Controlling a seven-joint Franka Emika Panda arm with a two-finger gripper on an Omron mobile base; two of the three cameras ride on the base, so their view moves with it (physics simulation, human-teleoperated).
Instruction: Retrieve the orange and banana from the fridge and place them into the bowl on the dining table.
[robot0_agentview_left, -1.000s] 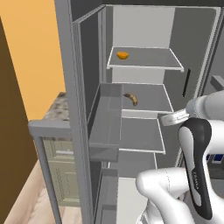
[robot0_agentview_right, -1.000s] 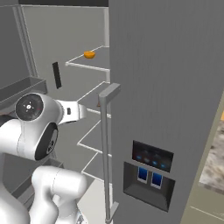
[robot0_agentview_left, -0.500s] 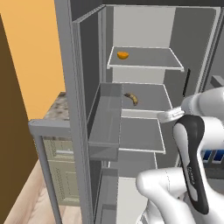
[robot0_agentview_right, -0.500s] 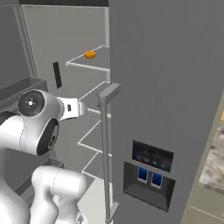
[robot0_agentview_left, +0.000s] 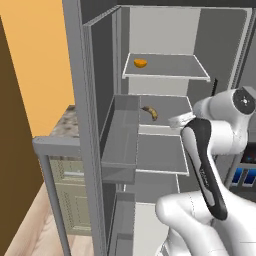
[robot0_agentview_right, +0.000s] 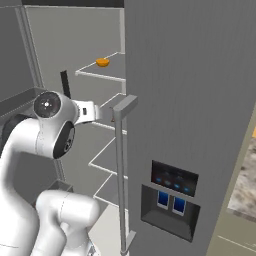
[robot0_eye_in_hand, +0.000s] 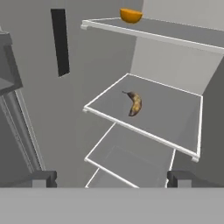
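**A:** End effector (robot0_eye_in_hand: 111, 178) with its two dark fingertips stands wide apart and holds nothing. Compared with a second ago, the white arm has moved forward and a little higher, toward the open tall grey fridge (robot0_agentview_right: 190, 100); the base seems not to have driven, because the shelves stay at the same place in both base views.

**B:** What does it mean for the task?

**A:** I judge that the reach into the fridge is only beginning. No fruit is taken yet. The small curved yellow banana with brown spots (robot0_eye_in_hand: 134, 103) lies flat on the middle shelf (robot0_eye_in_hand: 175, 109), well apart from the fingertips. The small bright-orange half orange (robot0_eye_in_hand: 131, 15) sits on the top shelf (robot0_agentview_left: 175, 67), about midway from front to back on the side of the open door.

**B:** And the materials?

**A:** The shelves are thin flat grey plates with pale rims, smooth and hard, so I think the half orange can slide if it is pushed. The banana is curved with dark tips and looks softer; it lies stable. The fridge walls are plain matte grey, and the long bar handle (robot0_agentview_right: 120, 175) is straight and square.
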